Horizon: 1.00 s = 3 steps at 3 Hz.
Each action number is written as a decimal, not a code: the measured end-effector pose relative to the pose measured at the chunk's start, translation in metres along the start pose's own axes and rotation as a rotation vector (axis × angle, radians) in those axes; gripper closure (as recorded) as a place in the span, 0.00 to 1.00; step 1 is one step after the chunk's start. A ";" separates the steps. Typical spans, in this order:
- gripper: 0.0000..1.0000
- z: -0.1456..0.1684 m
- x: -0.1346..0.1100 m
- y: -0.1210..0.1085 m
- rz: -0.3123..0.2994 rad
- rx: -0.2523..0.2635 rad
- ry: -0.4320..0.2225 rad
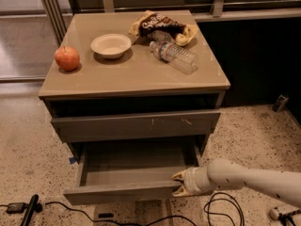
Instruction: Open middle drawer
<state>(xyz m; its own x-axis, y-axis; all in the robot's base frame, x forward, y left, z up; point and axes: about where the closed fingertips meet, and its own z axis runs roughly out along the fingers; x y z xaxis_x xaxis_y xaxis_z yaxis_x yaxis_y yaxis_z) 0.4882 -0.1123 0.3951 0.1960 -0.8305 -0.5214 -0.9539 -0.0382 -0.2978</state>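
Note:
The middle drawer (120, 192) of the grey-brown cabinet stands pulled out, its smooth grey inside showing and nothing in it. My gripper (178, 184) is at the right end of the drawer's plain front. One pale fingertip sits above the front's top edge and the other below it, so the gripper is shut on the panel. The white arm reaches in from the lower right.
Above the open drawer is a shut drawer front with pale scratches (136, 124). The cabinet top holds an apple (67, 58), a white bowl (111, 45), a chip bag (162, 26) and a lying water bottle (173, 56). Cables (221, 210) lie on the speckled floor.

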 end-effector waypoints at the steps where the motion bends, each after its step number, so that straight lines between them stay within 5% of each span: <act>1: 1.00 0.002 0.002 0.007 0.005 0.000 0.002; 2: 1.00 -0.001 -0.002 0.007 0.007 0.000 0.002; 3: 0.81 -0.001 -0.002 0.007 0.007 0.000 0.002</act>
<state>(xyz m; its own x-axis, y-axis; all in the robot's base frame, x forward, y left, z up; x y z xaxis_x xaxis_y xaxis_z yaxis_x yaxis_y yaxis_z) 0.4814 -0.1119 0.3948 0.1891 -0.8319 -0.5217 -0.9551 -0.0325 -0.2944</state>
